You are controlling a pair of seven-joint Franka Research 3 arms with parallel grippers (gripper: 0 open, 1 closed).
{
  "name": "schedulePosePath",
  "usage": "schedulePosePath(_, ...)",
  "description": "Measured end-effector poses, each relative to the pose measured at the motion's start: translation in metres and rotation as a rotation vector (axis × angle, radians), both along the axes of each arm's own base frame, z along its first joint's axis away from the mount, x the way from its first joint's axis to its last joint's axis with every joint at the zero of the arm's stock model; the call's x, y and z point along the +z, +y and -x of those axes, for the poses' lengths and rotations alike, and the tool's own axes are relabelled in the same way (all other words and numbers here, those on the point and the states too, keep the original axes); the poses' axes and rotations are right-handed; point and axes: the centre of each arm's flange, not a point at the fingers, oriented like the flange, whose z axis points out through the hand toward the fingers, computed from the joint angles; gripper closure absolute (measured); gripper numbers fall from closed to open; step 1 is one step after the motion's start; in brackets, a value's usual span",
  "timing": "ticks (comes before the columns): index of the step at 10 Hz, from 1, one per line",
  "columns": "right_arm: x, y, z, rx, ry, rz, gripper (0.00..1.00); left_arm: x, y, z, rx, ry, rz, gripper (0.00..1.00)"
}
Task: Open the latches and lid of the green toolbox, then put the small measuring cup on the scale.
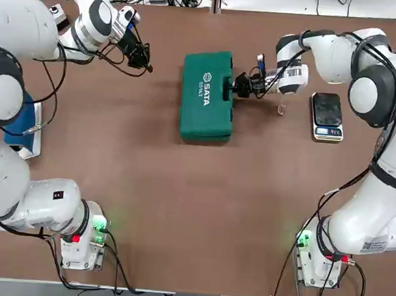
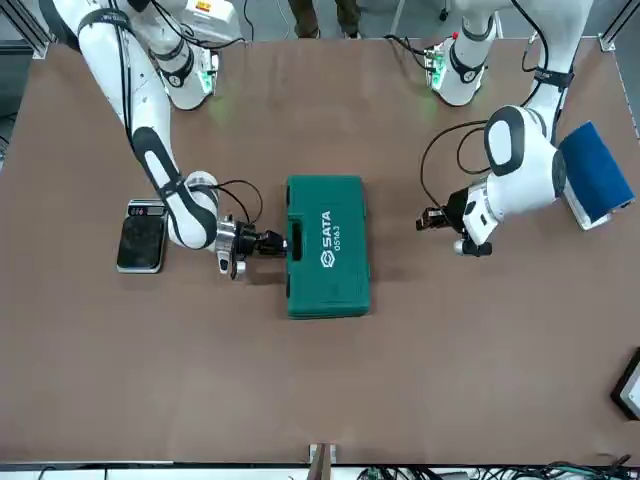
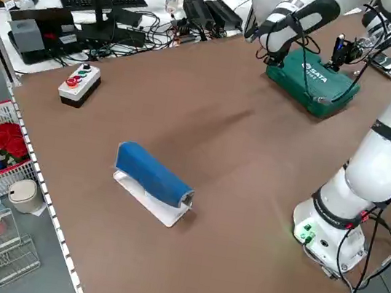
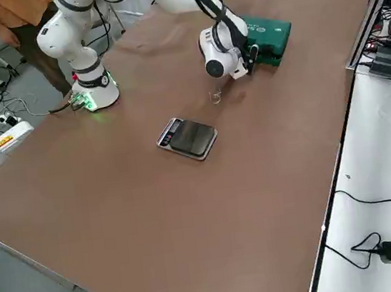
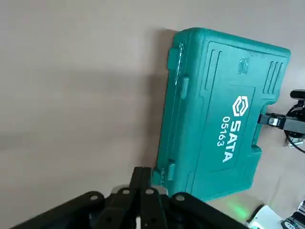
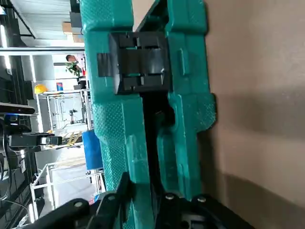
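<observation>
Here the green toolbox lies flat and closed on the brown counter, toward its far middle, lid up with the white SATA lettering showing. The right claw is at the toolbox's handle side, its dark fingertips against the edge of the case; the right wrist view shows one dark latch sitting across the seam between the two green halves, with a narrow gap along that seam. The right claw's fingers have a gap between them, but how nearly closed or how far spread they are cannot be told, since their tips are mostly hidden against the case.

The small measuring cup stands on the counter just right of that claw, between the toolbox and the scale, apart from both. The scale rests farther right, its black platform bare and its silver display strip on the near side.

The left claw hangs above the counter to the far left of the toolbox, well apart from it, its black fingers pressed together and holding nothing; its wrist camera looks down on the hinge side of the case. A blue-topped object on a white base sits at the counter's left edge.
</observation>
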Motion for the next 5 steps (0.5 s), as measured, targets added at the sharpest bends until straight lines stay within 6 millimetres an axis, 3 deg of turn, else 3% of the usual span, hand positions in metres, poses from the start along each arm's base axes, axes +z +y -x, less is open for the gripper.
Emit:
schedulePosePath(2, 0.009, 0.003, -0.005, -0.008, 0.010, -0.008, 0.78, 0.002, 0.000, 0.000, 0.001, -0.005, -0.001, 0.99)
schedulePosePath(5, 0.041, 0.010, -0.013, -0.018, 0.040, -0.014, 0.77, 0.004, 0.000, 0.000, 0.001, -0.009, -0.002, 0.99)
